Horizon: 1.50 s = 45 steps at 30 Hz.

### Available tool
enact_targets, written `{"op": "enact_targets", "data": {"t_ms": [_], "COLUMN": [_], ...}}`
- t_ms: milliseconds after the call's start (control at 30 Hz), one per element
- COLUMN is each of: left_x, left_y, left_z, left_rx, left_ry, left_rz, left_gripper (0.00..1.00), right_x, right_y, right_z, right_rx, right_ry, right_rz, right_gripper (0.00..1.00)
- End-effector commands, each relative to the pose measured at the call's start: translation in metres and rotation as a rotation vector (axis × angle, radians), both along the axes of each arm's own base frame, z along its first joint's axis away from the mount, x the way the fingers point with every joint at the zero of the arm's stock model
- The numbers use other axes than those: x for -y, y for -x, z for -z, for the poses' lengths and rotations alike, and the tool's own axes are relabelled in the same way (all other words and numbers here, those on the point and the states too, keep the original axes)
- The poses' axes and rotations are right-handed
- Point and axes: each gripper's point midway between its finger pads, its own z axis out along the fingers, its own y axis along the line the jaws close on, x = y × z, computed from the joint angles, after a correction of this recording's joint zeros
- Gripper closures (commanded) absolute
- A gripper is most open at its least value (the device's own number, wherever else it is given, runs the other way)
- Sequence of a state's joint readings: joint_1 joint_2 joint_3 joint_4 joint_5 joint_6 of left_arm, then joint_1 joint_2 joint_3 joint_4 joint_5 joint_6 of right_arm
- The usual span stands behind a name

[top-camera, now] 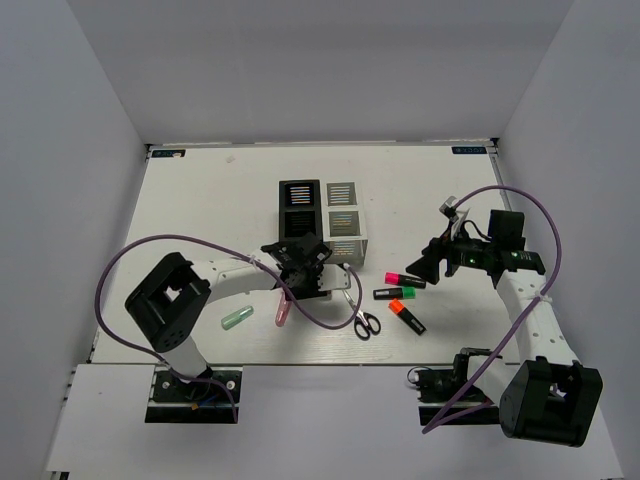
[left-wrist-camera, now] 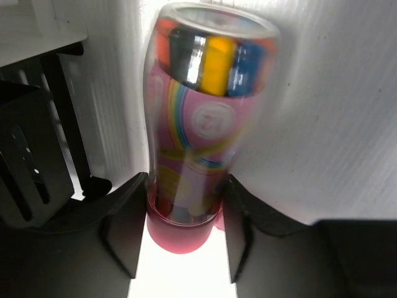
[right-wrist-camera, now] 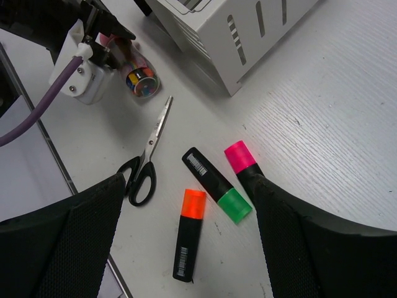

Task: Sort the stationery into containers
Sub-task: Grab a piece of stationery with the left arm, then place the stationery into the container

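Nearest on the table (top-camera: 200, 200), left of centre: pale-green pen (top-camera: 237, 318) lying flat, with a small pink piece (top-camera: 282, 312) just to its right, not touching it. Near centre: scissors (right-wrist-camera: 149, 155), black handles toward the near edge, blades together and pointing far. Right of the scissors, three black markers lie close together: orange-capped marker (right-wrist-camera: 187, 239) nearest, green-capped marker (right-wrist-camera: 214, 182) beyond it, pink-capped marker (right-wrist-camera: 243, 162) farthest. None touches the scissors. Right claw (right-wrist-camera: 186, 186) hangs above the markers, fingers spread wide, nothing between them. One finger hides part of the pink-capped marker's body in the wrist view. Left claw (left-wrist-camera: 185, 186) sits left of the scissor tips, just near of the boxes, and is clamped on the clear tube (left-wrist-camera: 198, 124), one finger on each side at the tube's pink-capped end. The tube holds a rainbow-printed pink sheet and coloured sticks, and its clear end points away from the claw. It is blurred in the wrist view; cannot tell whether it rests on the table or is lifted. Beyond both claws, two slotted boxes stand side by side: black box (top-camera: 299, 207) left, white box (right-wrist-camera: 248, 43) right and set slightly nearer. Each has two square compartments, one behind the other. Cannot tell whether their walls touch.
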State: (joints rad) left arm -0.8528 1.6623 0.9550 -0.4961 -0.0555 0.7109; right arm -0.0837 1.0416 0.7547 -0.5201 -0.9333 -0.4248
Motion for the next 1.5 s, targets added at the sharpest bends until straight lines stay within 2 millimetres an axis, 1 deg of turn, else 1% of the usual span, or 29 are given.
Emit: {"op": "enact_targets", "data": {"t_ms": [0,33,67,133,167,267,367,400,433,467,500,533,567,633,667,733,767,800,867,1033,1067,1100,1133,1167,1200,1333,1400,1433,1467], "left_x": [-0.003,-0.005,-0.006,-0.011,-0.014,-0.016,-0.012,-0.008,-0.005,-0.003,0.003,0.004,0.010,0.009,0.012,0.008,0.009,0.008,0.005,0.004,0.005,0.003,0.002,0.004,0.000,-0.010,-0.018,-0.017,-0.026], "left_y": [0.010,0.012,0.015,0.022,0.025,0.033,0.039,0.039,0.044,0.046,0.043,0.047,0.044,0.049,0.040,0.040,0.031,0.027,0.010,-0.037,-0.045,-0.061,-0.068,-0.075,-0.087,-0.115,-0.127,-0.135,-0.133], "left_z": [0.007,0.008,0.009,0.011,0.012,0.010,-0.003,-0.013,-0.024,-0.030,-0.046,-0.060,-0.077,-0.094,-0.116,-0.135,-0.156,-0.164,-0.190,-0.234,-0.232,-0.247,-0.252,-0.249,-0.259,-0.271,-0.271,-0.287,-0.279], "left_rx": [-0.038,-0.048,-0.059,-0.088,-0.100,-0.120,-0.111,-0.096,-0.097,-0.103,-0.082,-0.086,-0.069,-0.065,-0.009,0.027,0.082,0.112,0.210,0.473,0.498,0.591,0.632,0.648,0.698,0.749,0.748,0.738,0.673], "left_ry": [-0.001,-0.003,-0.006,-0.021,-0.030,-0.033,-0.021,-0.002,-0.003,0.010,0.043,0.046,0.077,0.085,0.096,0.095,0.107,0.099,0.097,0.043,0.018,0.017,-0.024,-0.050,-0.044,-0.079,-0.110,-0.089,-0.123], "left_rz": [-0.007,-0.023,-0.027,-0.044,-0.050,-0.077,-0.088,-0.088,-0.081,-0.102,-0.107,-0.118,-0.124,-0.139,-0.147,-0.135,-0.142,-0.127,-0.149,-0.176,-0.177,-0.230,-0.203,-0.202,-0.249,-0.275,-0.290,-0.300,-0.320], "left_gripper": [0.48,0.51,0.59,0.68,0.78,0.90,1.00,1.00,1.00,1.00,1.00,1.00,1.00,1.00,1.00,1.00,1.00,1.00,1.00,1.00,1.00,1.00,1.00,1.00,1.00,1.00,1.00,1.00,1.00], "right_x": [-0.003,-0.003,-0.003,-0.004,-0.004,-0.005,-0.005,-0.006,-0.006,-0.007,-0.008,-0.009,-0.010,-0.013,-0.013,-0.015,-0.015,-0.015,-0.015,-0.013,-0.014,-0.014,-0.014,-0.015,-0.015,-0.016,-0.016,-0.016,-0.017], "right_y": [0.001,0.001,0.001,0.002,0.003,0.003,0.005,0.006,0.007,0.007,0.009,0.012,0.012,0.016,0.018,0.020,0.020,0.020,0.022,0.022,0.023,0.023,0.023,0.024,0.024,0.026,0.025,0.025,0.026], "right_z": [-0.006,-0.005,-0.007,-0.007,-0.007,-0.009,-0.011,-0.011,-0.012,-0.014,-0.015,-0.017,-0.020,-0.025,-0.025,-0.027,-0.028,-0.029,-0.030,-0.030,-0.031,-0.031,-0.032,-0.032,-0.032,-0.034,-0.034,-0.034,-0.033], "right_rx": [0.021,0.019,0.022,0.022,0.019,0.027,0.030,0.032,0.029,0.039,0.038,0.029,0.049,0.038,0.034,0.032,0.036,0.036,0.041,0.074,0.072,0.077,0.074,0.070,0.068,0.065,0.062,0.065,0.056], "right_ry": [-0.017,-0.019,-0.020,-0.022,-0.025,-0.027,-0.031,-0.033,-0.034,-0.037,-0.043,-0.053,-0.050,-0.067,-0.071,-0.079,-0.080,-0.081,-0.078,-0.059,-0.063,-0.064,-0.066,-0.073,-0.075,-0.086,-0.086,-0.086,-0.090], "right_rz": [-0.028,-0.028,-0.030,-0.032,-0.034,-0.038,-0.042,-0.046,-0.046,-0.059,-0.066,-0.077,-0.094,-0.116,-0.125,-0.137,-0.137,-0.139,-0.138,-0.132,-0.133,-0.133,-0.135,-0.139,-0.139,-0.143,-0.142,-0.144,-0.144], "right_gripper": [0.14,0.14,0.14,0.14,0.14,0.14,0.14,0.18,0.22,0.40,0.54,0.64,0.81,0.90,0.93,0.93,0.93,0.91,0.91,0.88,0.88,0.88,0.88,0.88,0.88,0.87,0.87,0.87,0.87]}}
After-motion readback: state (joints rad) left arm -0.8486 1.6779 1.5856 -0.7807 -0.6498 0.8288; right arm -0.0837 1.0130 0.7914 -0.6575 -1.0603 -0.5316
